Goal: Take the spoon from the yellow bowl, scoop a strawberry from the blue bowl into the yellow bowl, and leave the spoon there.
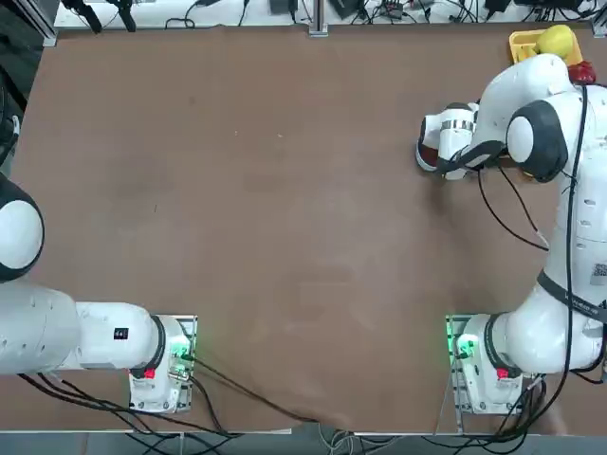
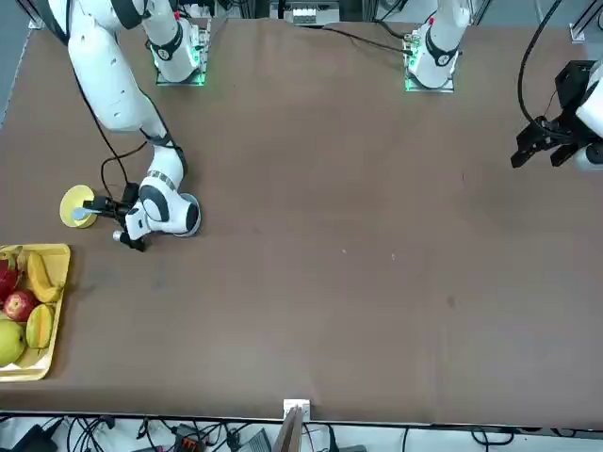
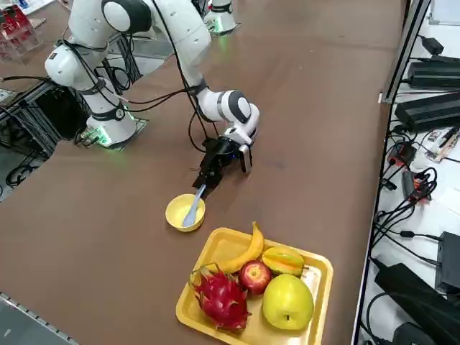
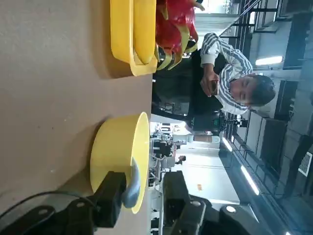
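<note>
The right claw [image 3: 203, 184] hangs low over the tabletop [image 3: 302, 108] just beside the yellow bowl [image 3: 185, 213], fingers half open astride the handle tip of the spoon [image 3: 193, 208], whose long axis slants up from the bowl toward the claw, not visibly pinched yet.

A robotics lab: bench-mounted arms on a brown table [image 1: 285, 190], cable runs [image 3: 424, 144], equipment racks.
</note>
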